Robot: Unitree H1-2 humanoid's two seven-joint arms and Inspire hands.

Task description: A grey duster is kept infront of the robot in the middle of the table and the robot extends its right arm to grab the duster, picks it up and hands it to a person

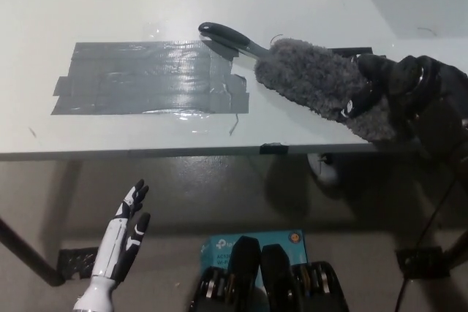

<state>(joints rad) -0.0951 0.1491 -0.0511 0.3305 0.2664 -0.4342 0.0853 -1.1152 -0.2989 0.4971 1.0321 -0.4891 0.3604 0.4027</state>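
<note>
Head view shows the black right hand (pixel 395 89) with fingers grasping the fluffy end of the grey duster (pixel 318 82) at the tabletop's (pixel 110 5) right edge. Soft fibres may slip free when lifted. White left hand (pixel 128 228) hangs released below.

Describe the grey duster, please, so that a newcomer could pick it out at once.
On the white table, look right of the large patch of grey tape. The fluffy grey duster lies there under the black right hand; alone, it has a shaggy head and a dark, glossy handle.
</note>
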